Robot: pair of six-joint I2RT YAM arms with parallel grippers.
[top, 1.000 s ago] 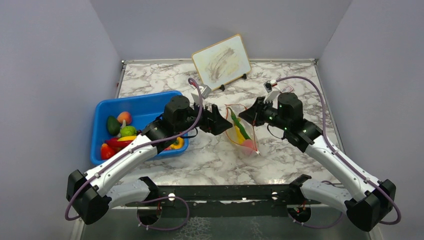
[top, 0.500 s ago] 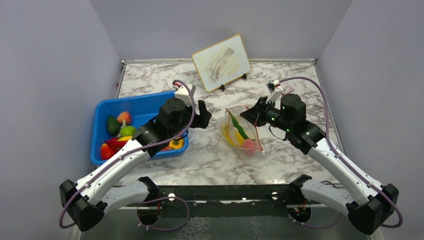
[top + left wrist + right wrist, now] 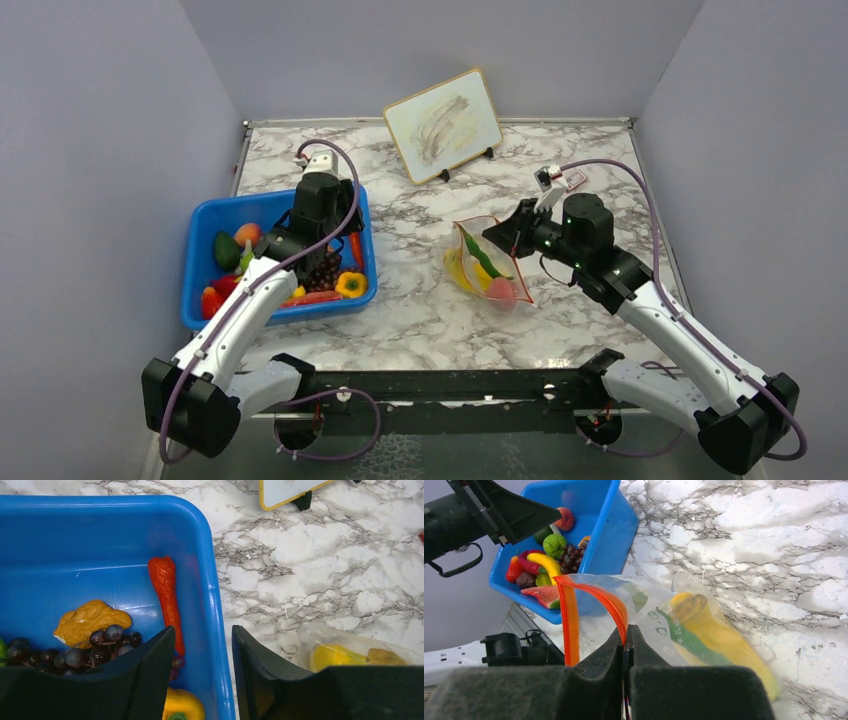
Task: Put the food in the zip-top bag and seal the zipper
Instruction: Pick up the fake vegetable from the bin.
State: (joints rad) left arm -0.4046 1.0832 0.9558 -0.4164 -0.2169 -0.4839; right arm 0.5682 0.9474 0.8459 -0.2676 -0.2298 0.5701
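Orange-red zipper pinched in right tool; left tool half-open, empty.

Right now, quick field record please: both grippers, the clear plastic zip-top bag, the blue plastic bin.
left gripper: open, empty, above the rigid blue plastic bin
right gripper: shut on the orange-red zipper strip
clear plastic zip-top bag: mouth open, unsealed; yellow, green and pink toy pieces inside
bin contents: purple toy grapes, orange-red toy carrot, other toy food
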